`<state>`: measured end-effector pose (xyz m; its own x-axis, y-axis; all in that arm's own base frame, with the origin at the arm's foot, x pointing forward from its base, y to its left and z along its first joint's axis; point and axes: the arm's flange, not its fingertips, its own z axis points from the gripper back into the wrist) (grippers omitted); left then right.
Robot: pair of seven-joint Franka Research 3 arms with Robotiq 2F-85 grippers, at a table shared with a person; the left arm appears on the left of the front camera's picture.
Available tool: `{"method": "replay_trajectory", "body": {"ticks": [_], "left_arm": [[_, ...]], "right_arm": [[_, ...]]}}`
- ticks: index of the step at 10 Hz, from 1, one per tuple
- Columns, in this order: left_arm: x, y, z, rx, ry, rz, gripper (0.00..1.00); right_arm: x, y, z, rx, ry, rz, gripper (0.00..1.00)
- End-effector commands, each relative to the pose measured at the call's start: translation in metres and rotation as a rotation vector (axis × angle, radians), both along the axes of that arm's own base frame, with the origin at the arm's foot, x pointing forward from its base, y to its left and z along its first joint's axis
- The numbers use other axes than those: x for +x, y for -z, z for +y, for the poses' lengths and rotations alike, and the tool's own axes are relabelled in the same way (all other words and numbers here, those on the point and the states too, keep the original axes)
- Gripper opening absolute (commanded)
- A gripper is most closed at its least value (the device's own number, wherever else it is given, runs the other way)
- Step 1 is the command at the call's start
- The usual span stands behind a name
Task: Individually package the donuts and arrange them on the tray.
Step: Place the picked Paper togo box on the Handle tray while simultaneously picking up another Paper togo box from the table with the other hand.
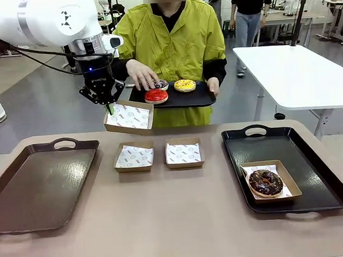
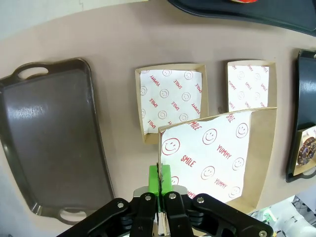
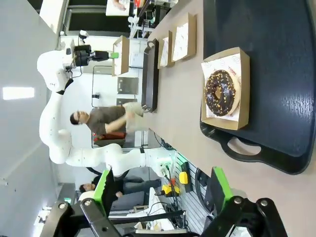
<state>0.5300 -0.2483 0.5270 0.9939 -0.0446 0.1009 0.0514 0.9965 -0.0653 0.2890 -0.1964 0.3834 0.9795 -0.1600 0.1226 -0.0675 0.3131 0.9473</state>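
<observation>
Above the far left part of the counter [image 1: 167,229], the left tool [image 1: 108,107] hangs with its green pads pressed together on the left rim of a lifted cardboard box [image 1: 128,117]. The box is clear of the counter and slightly tilted. In the left wrist view the same tool [image 2: 160,177] pinches the box wall edge-on, and the printed white liner inside the box [image 2: 217,158] faces the camera.

Just beyond the box, a person holds a small black tray [image 1: 199,97] with one hand [image 1: 214,85] at its edge. On it lie the red donut [image 1: 156,95], the yellow donut [image 1: 185,84] and the purple donut [image 1: 162,84], which is partly hidden. The person's other hand [image 1: 141,75] rests over the red and purple ones.

The chocolate donut [image 1: 265,182] with sprinkles sits in its own lined box [image 1: 290,185] on the large black tray [image 1: 322,179] at the counter's right. Two more lined boxes [image 1: 134,156] [image 1: 184,153] stand side by side at the counter's middle, between that tray and a brown tray [image 1: 40,185] on the left.

The right tool [image 3: 162,185] has its fingers spread wide, gripping nothing, well apart from the chocolate donut [image 3: 222,93].
</observation>
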Motion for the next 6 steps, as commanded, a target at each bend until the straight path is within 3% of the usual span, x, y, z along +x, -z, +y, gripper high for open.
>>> {"method": "replay_trajectory", "body": {"ticks": [1,6], "left_arm": [[-0.0134,-0.0055,0.0012,0.003,-0.009,-0.016,0.0],[-0.0134,-0.0055,0.0012,0.003,-0.009,-0.016,0.0]], "right_arm": [[-0.0034,0.0031,-0.0033,0.015,0.007,0.018,1.0],[-0.0034,0.0031,-0.0033,0.015,0.007,0.018,1.0]]}}
